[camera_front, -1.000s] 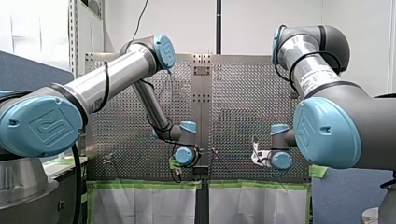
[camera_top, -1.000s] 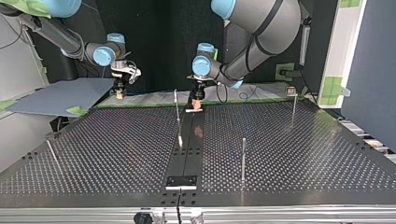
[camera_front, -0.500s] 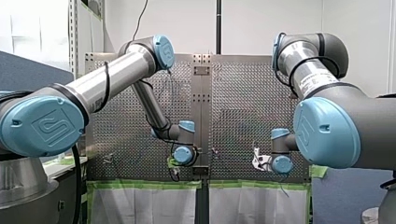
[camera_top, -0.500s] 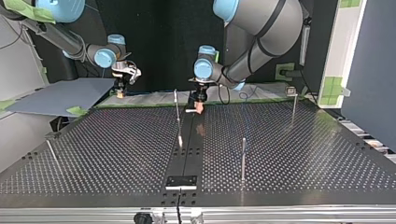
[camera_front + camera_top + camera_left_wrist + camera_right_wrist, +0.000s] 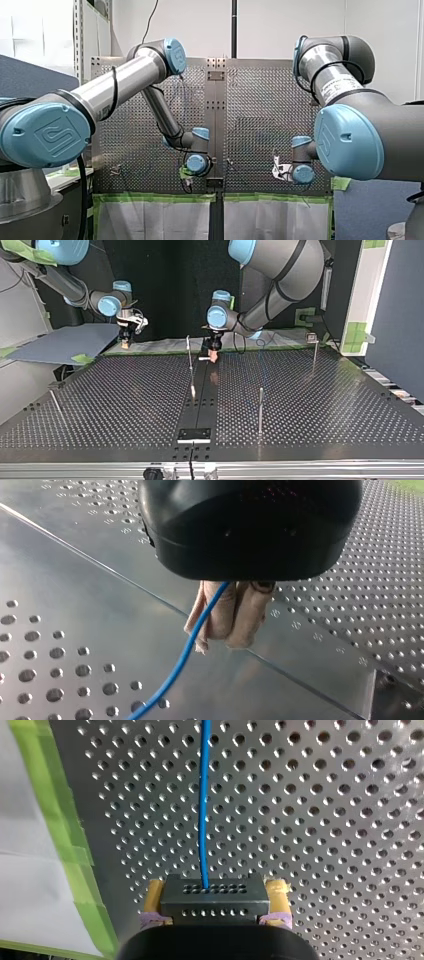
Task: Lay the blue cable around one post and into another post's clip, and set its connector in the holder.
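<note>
In the left wrist view my left gripper (image 5: 227, 630) has its beige pads shut on the thin blue cable (image 5: 185, 655), which trails away over the perforated table. My right gripper (image 5: 212, 917) holds the cable's dark perforated connector (image 5: 212, 897) between yellow pads, and the cable (image 5: 203, 805) runs straight ahead from it. In the top view my left gripper (image 5: 214, 354) hangs low over the table's far middle, beside a thin post (image 5: 189, 357). My right gripper (image 5: 125, 342) is at the far left, past the table's edge.
More metal posts stand on the table (image 5: 300, 405): one right of centre (image 5: 260, 407), one at the far right (image 5: 315, 352), one leaning at the left edge (image 5: 54, 401). A dark plate (image 5: 195, 434) lies at the near middle. Green tape (image 5: 65, 835) lines the far edge.
My right gripper has drifted a little toward the top view's left with the connector. My left gripper has shifted only slightly and stays shut on the cable.
</note>
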`<action>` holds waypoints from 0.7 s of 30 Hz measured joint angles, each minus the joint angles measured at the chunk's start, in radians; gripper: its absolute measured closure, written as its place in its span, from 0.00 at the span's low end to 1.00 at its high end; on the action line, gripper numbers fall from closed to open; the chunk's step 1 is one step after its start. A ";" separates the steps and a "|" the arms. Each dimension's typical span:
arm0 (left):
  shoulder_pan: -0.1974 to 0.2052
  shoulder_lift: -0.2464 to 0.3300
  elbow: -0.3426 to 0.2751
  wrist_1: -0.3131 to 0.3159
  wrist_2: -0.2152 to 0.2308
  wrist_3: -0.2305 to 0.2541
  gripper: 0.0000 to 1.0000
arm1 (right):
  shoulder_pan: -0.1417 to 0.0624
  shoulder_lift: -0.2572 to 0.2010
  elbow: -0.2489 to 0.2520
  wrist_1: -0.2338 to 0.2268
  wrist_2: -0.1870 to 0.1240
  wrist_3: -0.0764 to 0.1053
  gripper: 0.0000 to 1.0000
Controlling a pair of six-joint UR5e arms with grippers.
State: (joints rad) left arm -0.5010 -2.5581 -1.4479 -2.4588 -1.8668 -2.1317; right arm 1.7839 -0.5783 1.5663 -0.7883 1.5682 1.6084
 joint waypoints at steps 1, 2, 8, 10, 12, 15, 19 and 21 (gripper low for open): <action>0.000 -0.002 0.002 -0.001 0.000 0.000 0.88 | -0.002 0.000 -0.007 0.007 0.000 0.000 0.80; 0.001 -0.005 0.004 -0.003 -0.001 0.000 0.88 | -0.004 0.000 -0.015 0.014 0.000 0.000 0.80; 0.000 -0.010 0.011 -0.005 0.001 0.001 0.88 | -0.016 0.000 -0.063 0.035 0.000 -0.001 0.80; 0.001 -0.010 0.014 -0.006 0.001 0.001 0.85 | -0.018 0.000 -0.072 0.049 0.001 -0.004 0.80; 0.002 -0.010 0.015 -0.010 0.002 0.001 0.85 | -0.019 0.000 -0.076 0.061 0.002 -0.008 0.80; 0.002 -0.010 0.015 -0.016 0.001 0.002 0.85 | -0.019 0.000 -0.078 0.073 0.002 -0.013 0.80; 0.001 -0.010 0.015 -0.025 0.001 0.006 0.40 | -0.020 0.000 -0.079 0.081 0.003 -0.015 0.80; -0.003 -0.009 0.016 -0.037 0.004 0.017 0.28 | -0.020 0.000 -0.079 0.084 0.003 -0.016 0.80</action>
State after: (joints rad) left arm -0.5044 -2.5674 -1.4324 -2.4957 -1.8632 -2.1147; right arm 1.7643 -0.5778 1.4877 -0.7044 1.5710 1.5923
